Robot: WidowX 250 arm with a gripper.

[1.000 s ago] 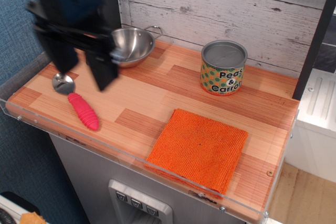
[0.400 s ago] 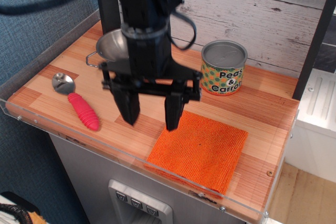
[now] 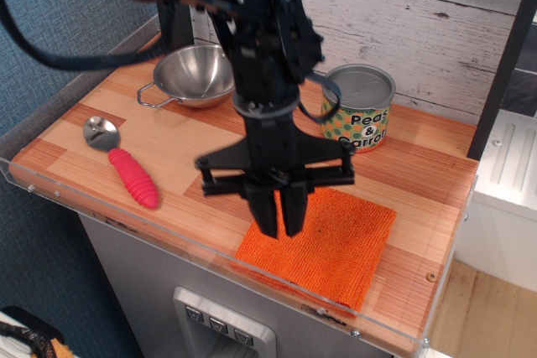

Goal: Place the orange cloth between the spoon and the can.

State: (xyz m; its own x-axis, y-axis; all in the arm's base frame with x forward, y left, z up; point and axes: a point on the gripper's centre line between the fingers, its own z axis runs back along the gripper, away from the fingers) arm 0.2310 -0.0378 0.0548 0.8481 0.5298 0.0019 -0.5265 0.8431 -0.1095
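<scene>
One orange cloth (image 3: pixel 323 245), flat and roughly square with terry texture, lying at the front edge of the wooden counter (image 3: pixel 210 144), in front of the can (image 3: pixel 358 108) and well apart from it. Gripper (image 3: pixel 281 225) at the cloth's left part, fingers nearly together; real grip on the fabric cannot be told. Best to pinch a good fold, lift only a little, then drag left of the can toward the spoon (image 3: pixel 122 161), stopping at the bare wood midway. Steel bowl (image 3: pixel 195 77) far left of the can, behind the spoon; better to keep away from it.
</scene>
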